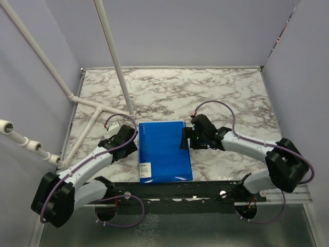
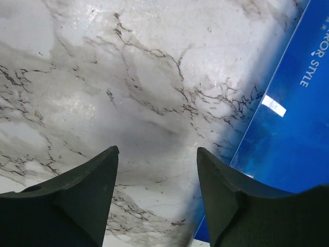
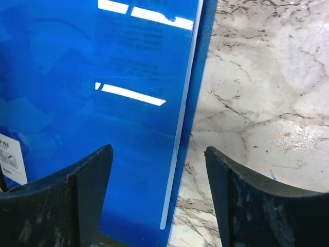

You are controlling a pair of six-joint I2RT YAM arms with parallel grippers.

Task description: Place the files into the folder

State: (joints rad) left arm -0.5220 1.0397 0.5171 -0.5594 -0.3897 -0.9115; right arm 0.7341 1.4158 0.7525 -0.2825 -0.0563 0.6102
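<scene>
The blue folder [image 1: 164, 152] lies flat and closed on the marble table [image 1: 216, 92], its white barcode label [image 1: 146, 171] at the near left corner. My left gripper [image 1: 132, 140] is open just left of the folder; in the left wrist view its jaws [image 2: 157, 154] hold only bare marble, with the folder [image 2: 293, 128] to their right. My right gripper [image 1: 186, 140] is open over the folder's right edge. In the right wrist view the folder's edge [image 3: 103, 103] runs between the open jaws [image 3: 159, 154]. The files are hidden from all views.
A white pipe frame [image 1: 97, 108] slants across the table's left side, close behind my left arm. Purple walls enclose the table on three sides. A black rail [image 1: 169, 190] runs along the near edge by the arm bases.
</scene>
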